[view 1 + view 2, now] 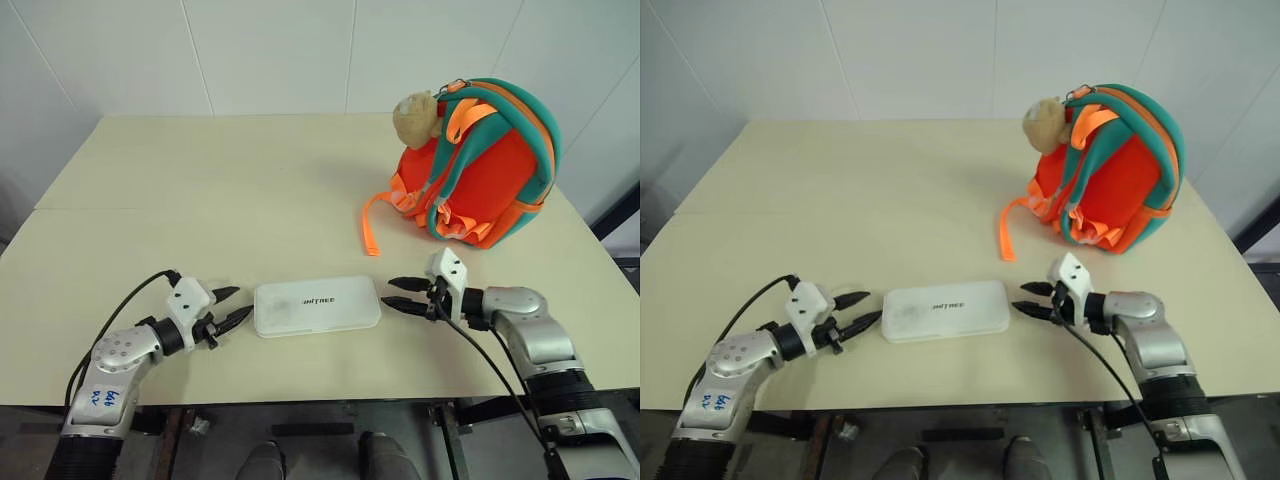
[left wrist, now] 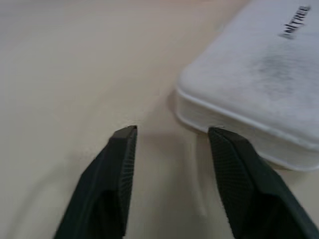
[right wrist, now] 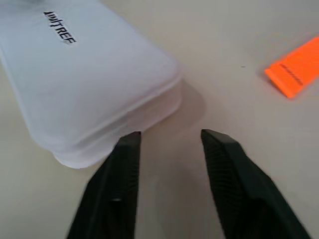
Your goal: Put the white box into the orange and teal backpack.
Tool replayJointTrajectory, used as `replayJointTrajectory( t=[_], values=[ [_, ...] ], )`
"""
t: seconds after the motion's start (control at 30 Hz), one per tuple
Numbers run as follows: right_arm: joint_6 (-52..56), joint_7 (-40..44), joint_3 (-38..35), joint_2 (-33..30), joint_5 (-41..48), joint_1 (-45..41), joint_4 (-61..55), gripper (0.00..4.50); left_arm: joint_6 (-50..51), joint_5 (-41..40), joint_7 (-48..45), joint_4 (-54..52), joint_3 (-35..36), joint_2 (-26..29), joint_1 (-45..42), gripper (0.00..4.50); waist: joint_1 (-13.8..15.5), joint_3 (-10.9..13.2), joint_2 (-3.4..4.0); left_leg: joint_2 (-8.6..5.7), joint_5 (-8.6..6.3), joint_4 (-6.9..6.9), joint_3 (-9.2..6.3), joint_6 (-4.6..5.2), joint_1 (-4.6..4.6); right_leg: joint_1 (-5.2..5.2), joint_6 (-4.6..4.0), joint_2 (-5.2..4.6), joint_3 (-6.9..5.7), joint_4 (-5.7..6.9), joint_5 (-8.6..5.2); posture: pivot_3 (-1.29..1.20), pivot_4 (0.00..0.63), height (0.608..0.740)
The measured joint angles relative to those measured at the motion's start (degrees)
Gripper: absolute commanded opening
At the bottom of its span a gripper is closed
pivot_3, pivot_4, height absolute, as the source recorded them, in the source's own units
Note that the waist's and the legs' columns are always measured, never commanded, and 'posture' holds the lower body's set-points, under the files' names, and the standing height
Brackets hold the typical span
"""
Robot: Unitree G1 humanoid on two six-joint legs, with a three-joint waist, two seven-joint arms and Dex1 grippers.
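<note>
While white box [image 1: 317, 305] lies flat | left gripper [image 1: 232, 306], right gripper [image 1: 406, 295] flank it, jaws spread | orange and teal backpack [image 1: 485, 180] behind

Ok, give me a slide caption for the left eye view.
Two open claws, left and right, flank the white box on the table; the orange and teal backpack stands beyond.

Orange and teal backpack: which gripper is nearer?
Right. The right gripper sits at the white box's right end, just in front of the orange and teal backpack. The left gripper is at the box's left end, farther away.
</note>
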Motion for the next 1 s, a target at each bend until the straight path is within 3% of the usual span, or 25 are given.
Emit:
replayJointTrajectory(
  t=[0.13, 0.37, 0.57, 0.87, 1.0],
  values=[
    [9.12, 0.34, -4.40, -0.98, 6.61, -1.96, -1.28, 4.48, 5.26, -4.34, -1.50, 0.21, 2.49, 0.94, -0.75, 4.43, -0.21, 0.01, 0.01, 0.01, -0.01, -0.01, -0.01, 0.01, -0.01, -0.03, 0.06, 0.01, 0.00, 0.04, 0.03, 0.00, 0.150, 0.740],
    [25.68, 4.96, -0.04, -5.09, 15.13, -1.07, -15.80, 4.49, 30.77, -19.82, -7.49, 1.11, 4.66, 5.61, -4.89, 4.47, -0.12, 0.01, 0.01, 0.01, -0.05, 0.01, -0.02, 0.05, -0.06, -0.03, 0.09, 0.01, -0.01, 0.01, 0.00, 0.00, 0.150, 0.740],
    [27.10, 3.12, 2.27, -4.03, 16.02, -0.97, -18.28, 4.49, 50.69, -31.67, -7.53, 4.55, 8.04, 6.23, -9.26, 4.47, -0.11, 0.01, 0.00, 0.01, -0.05, 0.01, -0.03, 0.05, -0.06, -0.05, 0.10, 0.01, -0.02, 0.01, 0.01, 0.00, 0.150, 0.740],
    [25.93, 0.52, 4.21, -3.77, 13.74, 0.84, -16.39, 4.49, 62.77, -33.22, -4.27, 8.25, 7.91, 6.07, -13.55, 4.47, -0.09, 0.01, 0.00, 0.00, -0.06, 0.02, -0.01, 0.02, -0.07, -0.07, 0.09, 0.00, -0.02, -0.01, 0.00, 0.00, 0.150, 0.740],
    [25.76, 0.50, 4.60, -3.77, 13.34, 0.84, -15.46, 4.49, 66.01, -34.47, -1.94, 8.84, 8.62, 2.32, -15.55, 4.47, 0.00, 0.01, 0.00, 0.00, -0.06, 0.02, -0.02, 0.02, -0.07, -0.07, 0.11, 0.00, -0.02, 0.00, 0.01, 0.00, 0.150, 0.740]
  ],
)
